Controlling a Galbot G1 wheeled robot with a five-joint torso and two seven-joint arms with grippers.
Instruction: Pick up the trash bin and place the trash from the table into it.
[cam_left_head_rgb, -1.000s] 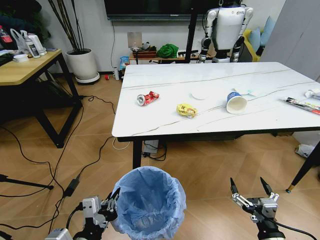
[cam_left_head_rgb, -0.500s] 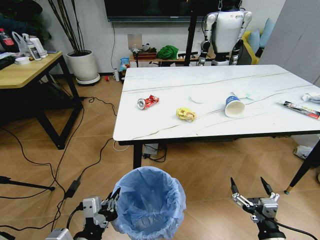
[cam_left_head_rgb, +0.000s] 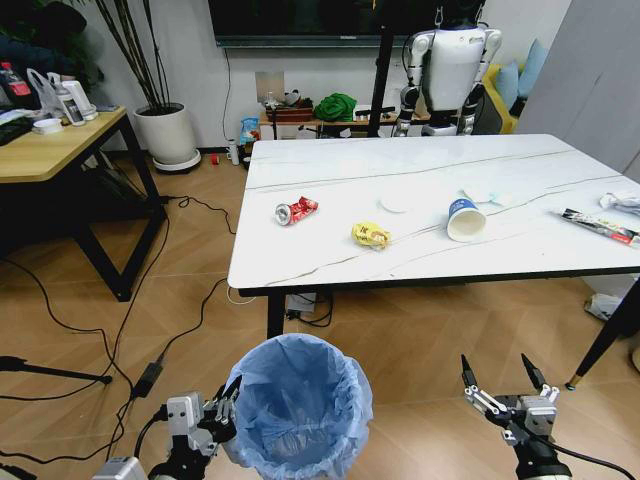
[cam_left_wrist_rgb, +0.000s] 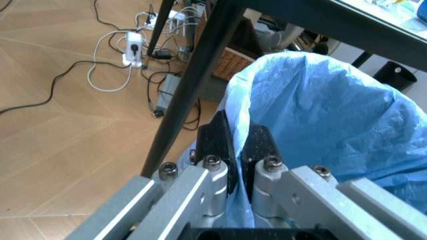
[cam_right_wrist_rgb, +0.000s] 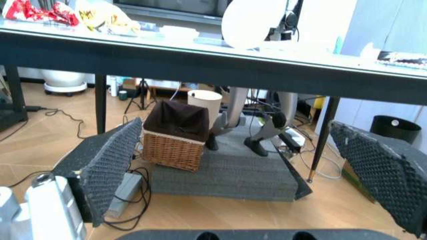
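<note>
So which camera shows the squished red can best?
The head view: the red can lies in full sight on the table, left of the yellow wrapper. The right wrist view looks from below the table edge and catches just a red sliver of it. The left wrist view gives nothing clear.

Robotics lab, humanoid robot (cam_left_head_rgb: 449, 65) on stand, wall screen (cam_left_head_rgb: 300, 18), trailing floor cables (cam_left_head_rgb: 150, 340)

Open floor before right pincer (cam_left_head_rgb: 498, 378); table (cam_left_head_rgb: 330, 262) edge beyond.
</note>
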